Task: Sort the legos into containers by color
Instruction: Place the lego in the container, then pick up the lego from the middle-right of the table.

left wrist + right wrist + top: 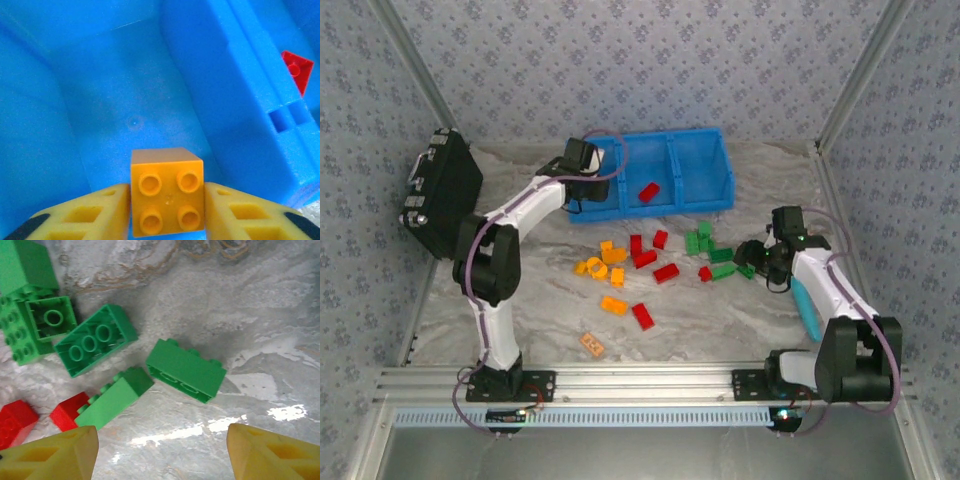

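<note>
- Left gripper — its yellow fingers are clamped on a square orange-yellow brick, whose four studs face the wrist camera.
- That brick hangs above the floor of the left compartment of the blue bin. The top view shows the gripper at the bin's left end.
- One red brick lies in the middle compartment, and the left wrist view shows it just past the divider wall.
- Right gripper — fingers spread wide with nothing between them, low over the table beside the green bricks.
- A long green brick lies on its side just ahead of the open fingers. Another, underside up, lies to its left.
- The rest lie loose on the marbled table in front of the bin: an orange-yellow group to the left, a red group in the middle and a green group to the right.
- A flat orange tag sits apart near the front edge, and a black case stands at the far left.
</note>
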`<state>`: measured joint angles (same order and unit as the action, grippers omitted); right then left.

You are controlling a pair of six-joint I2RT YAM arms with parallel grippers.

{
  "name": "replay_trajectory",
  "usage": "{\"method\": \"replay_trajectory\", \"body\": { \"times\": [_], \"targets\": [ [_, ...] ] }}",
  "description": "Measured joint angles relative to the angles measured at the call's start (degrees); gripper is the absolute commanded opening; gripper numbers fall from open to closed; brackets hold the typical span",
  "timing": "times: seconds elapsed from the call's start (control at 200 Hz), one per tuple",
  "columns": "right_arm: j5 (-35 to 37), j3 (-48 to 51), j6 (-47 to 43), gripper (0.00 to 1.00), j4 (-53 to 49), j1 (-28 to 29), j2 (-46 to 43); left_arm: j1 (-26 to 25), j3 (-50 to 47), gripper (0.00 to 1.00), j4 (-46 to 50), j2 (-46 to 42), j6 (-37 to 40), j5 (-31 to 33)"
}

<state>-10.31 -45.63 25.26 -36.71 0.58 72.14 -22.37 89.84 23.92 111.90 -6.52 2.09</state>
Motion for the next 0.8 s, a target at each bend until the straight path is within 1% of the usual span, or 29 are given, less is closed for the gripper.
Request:
{"method": "replay_trajectory", "body": {
  "times": [0.05,0.075,0.165,0.265,0.34,0.525,0.8],
  "targets": [
    [0.8,0.0,0.3,0.70,0.0,-0.1,0.4,0.2,0.0,0.59,0.1,0.0,-0.2,-0.1],
    [1.0,0.0,0.5,0.70,0.0,-0.2,0.6,0.2,0.0,0.62,0.1,0.0,-0.1,-0.2],
    [2.0,0.0,1.3,0.70,0.6,-0.7,1.6,0.3,0.1,0.68,0.1,0.0,0.2,-0.5],
    [2.4,0.2,2.4,0.70,1.9,-0.9,3.0,0.3,0.5,0.73,0.4,0.0,0.3,-1.3],
    [2.5,0.6,2.8,0.70,3.1,-0.9,4.4,0.3,0.9,0.75,0.6,0.0,0.4,-1.6],
    [2.6,1.6,3.2,0.70,5.5,-0.9,7.1,0.2,2.2,0.77,2.1,-0.9,0.9,-2.6],
    [2.6,1.6,3.8,0.67,9.4,-0.9,11.4,-0.1,2.8,0.79,4.7,-9.2,1.2,-3.0]
  ]
}}
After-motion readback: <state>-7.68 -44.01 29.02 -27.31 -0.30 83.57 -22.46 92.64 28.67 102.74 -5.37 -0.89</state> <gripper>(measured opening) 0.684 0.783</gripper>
